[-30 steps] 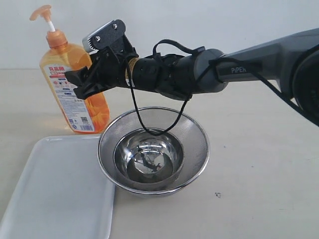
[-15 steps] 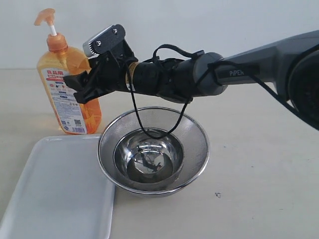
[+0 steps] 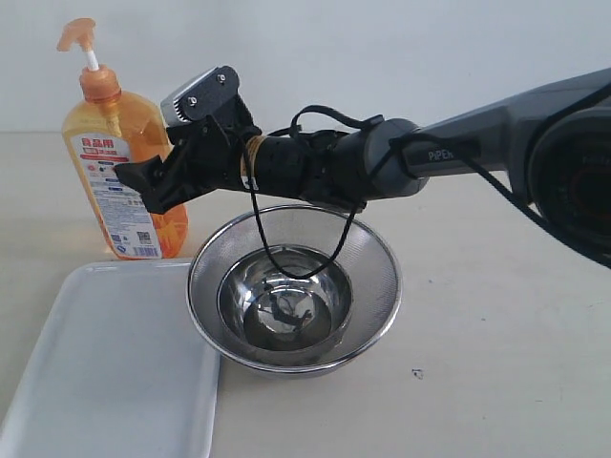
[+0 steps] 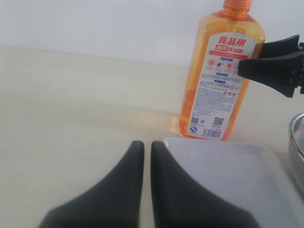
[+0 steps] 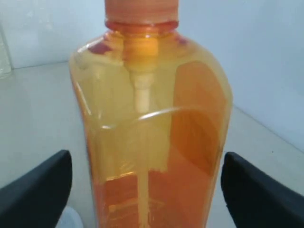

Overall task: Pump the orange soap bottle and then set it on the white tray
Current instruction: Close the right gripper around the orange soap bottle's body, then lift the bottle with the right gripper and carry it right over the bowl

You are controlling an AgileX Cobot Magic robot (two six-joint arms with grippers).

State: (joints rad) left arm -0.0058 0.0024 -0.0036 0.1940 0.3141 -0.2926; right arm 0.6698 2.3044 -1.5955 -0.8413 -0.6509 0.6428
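Observation:
The orange soap bottle (image 3: 119, 181) stands upright on the table just behind the white tray (image 3: 105, 372), with its pump head raised on the white stem. My right gripper (image 3: 143, 186) reaches across from the right and is open, one black finger on each side of the bottle's body. The right wrist view shows the bottle (image 5: 152, 142) filling the space between the fingers (image 5: 38, 185), with a small gap on both sides. My left gripper (image 4: 147, 147) is shut and holds nothing. It hovers well above the table near the tray, facing the bottle (image 4: 218, 80).
A round steel mesh bowl (image 3: 377, 258) with a smaller steel bowl (image 3: 286, 305) inside stands right of the tray, under my right arm. A black cable (image 3: 263, 224) hangs from that arm into the bowl. A white wall runs close behind the bottle.
The bottle shifted left along the table. My right gripper moved left and slightly down with it.

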